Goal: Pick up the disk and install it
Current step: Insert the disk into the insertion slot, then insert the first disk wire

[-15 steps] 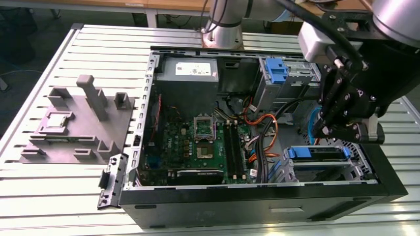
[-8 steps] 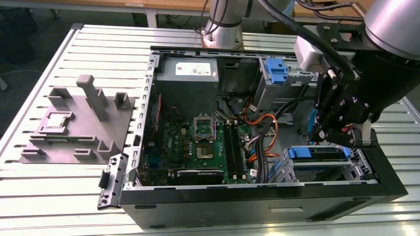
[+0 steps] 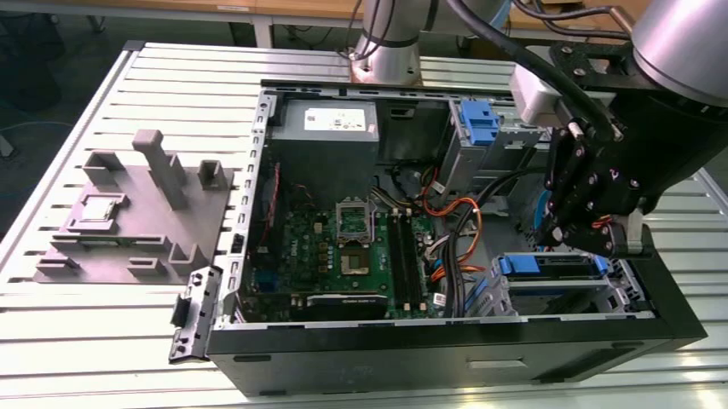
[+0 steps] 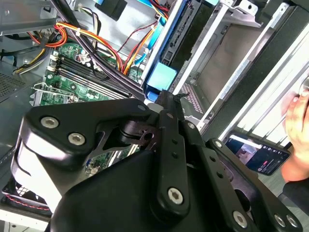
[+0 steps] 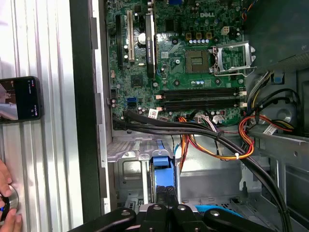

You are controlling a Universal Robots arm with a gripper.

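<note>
From my station I saw the open computer case (image 3: 671, 332) lying on the slatted table (image 3: 170, 85), with the arm reaching in over the case's near corner at the exterior view's right. The gripper (image 3: 609, 243) hung directly above the silver drive bay (image 3: 569, 298) in that corner. The disk (image 3: 551, 266) sat in the bay, with the long blue edge of its carrier facing up just under the tool.

In the first wrist view the gripper (image 5: 165, 195) met the end of the disk (image 5: 162, 171), which appeared edge-on as a narrow blue strip inside the bay. In the second wrist view the gripper (image 4: 166, 99) ended right at the disk's (image 4: 161, 77) blue end tab. The claw stood shut, but I could not tell whether it had hold of the carrier or only touched it.

The green motherboard (image 3: 341, 247) filled the middle of the case, and a bundle of orange and black cables (image 5: 212, 145) ran between it and the bay. The grey power supply (image 3: 330, 119) sat at the far edge of the case, with an upright blue bracket (image 3: 478, 119) on a second bay beside it. A grey moulded fixture (image 3: 136, 213) stood on the table just outside the case's edge, on the exterior view's left.

A phone (image 5: 19, 99) lay on the table slats outside the case wall nearest the bay, and a person's hand (image 5: 7, 193) rested near it.
</note>
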